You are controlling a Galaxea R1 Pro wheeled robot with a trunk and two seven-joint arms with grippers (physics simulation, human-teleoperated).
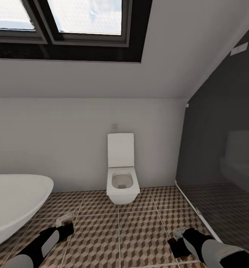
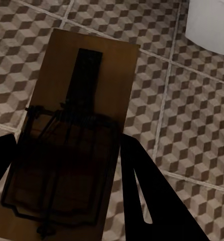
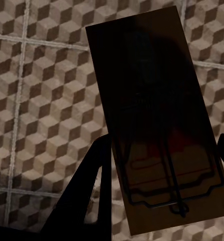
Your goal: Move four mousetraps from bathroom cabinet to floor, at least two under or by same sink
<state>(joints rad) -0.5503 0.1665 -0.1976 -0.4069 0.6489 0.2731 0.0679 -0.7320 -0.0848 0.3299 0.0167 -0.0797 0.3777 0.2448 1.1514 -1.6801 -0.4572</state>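
Both arms hang low over the bathroom floor [image 1: 139, 238] of cube-pattern tiles. My left gripper [image 1: 66, 224] is shut on a mousetrap [image 1: 63, 219]; the left wrist view shows that brown board with its dark wire parts [image 2: 77, 120] clamped between the dark fingers [image 2: 152, 196] of the left gripper [image 2: 67, 145], above the tiles. My right gripper [image 1: 179, 238] is shut on a second mousetrap [image 1: 178, 232], which the right wrist view shows as a dark board [image 3: 152, 115] held by the right gripper [image 3: 164, 150]. The cabinet and the bathroom sink are out of view.
A white wall-hung toilet [image 1: 121, 182] stands straight ahead against the white wall. The white oval bathtub [image 1: 12, 204] fills the left side, close to my left arm. A dark glass wall [image 1: 221, 167] closes off the right. A skylight window [image 1: 64, 22] sits overhead.
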